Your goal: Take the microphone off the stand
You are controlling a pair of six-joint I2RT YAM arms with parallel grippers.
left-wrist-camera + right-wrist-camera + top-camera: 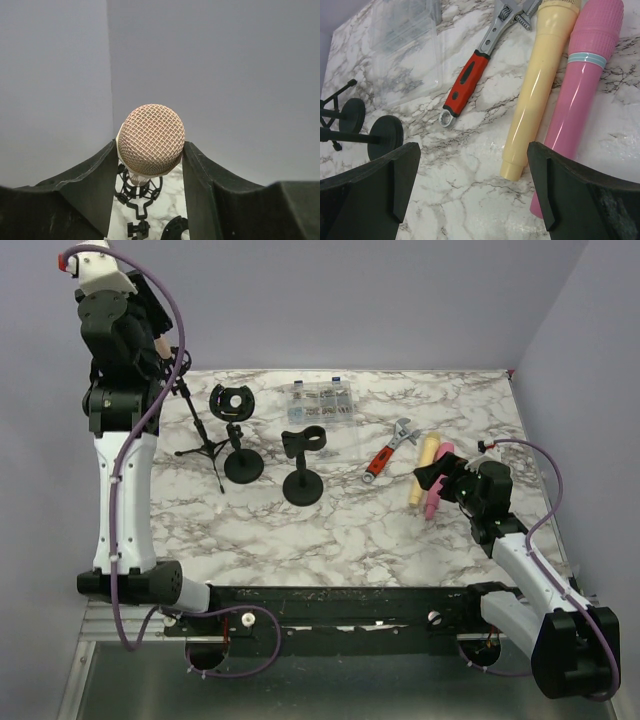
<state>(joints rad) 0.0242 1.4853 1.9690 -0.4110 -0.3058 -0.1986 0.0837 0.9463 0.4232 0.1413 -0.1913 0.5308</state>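
A microphone (151,140) with a rose-gold mesh head and pale body sits between my left gripper's (150,152) fingers (90,185), which are shut on it. In the top view the left gripper (160,345) is raised high at the back left, left of the black shock-mount stand (231,402). That mount's ring looks empty; in the left wrist view it (137,192) shows below and behind the microphone. My right gripper (432,480) is open and empty, low over the table (470,190) at the right.
A tripod stand (205,447) stands just right of the left arm. A clip stand (303,480) is mid-table. A clear box (322,400), a red-handled wrench (470,80), a cream microphone (535,90) and a pink microphone (580,100) lie right of centre, by the right gripper.
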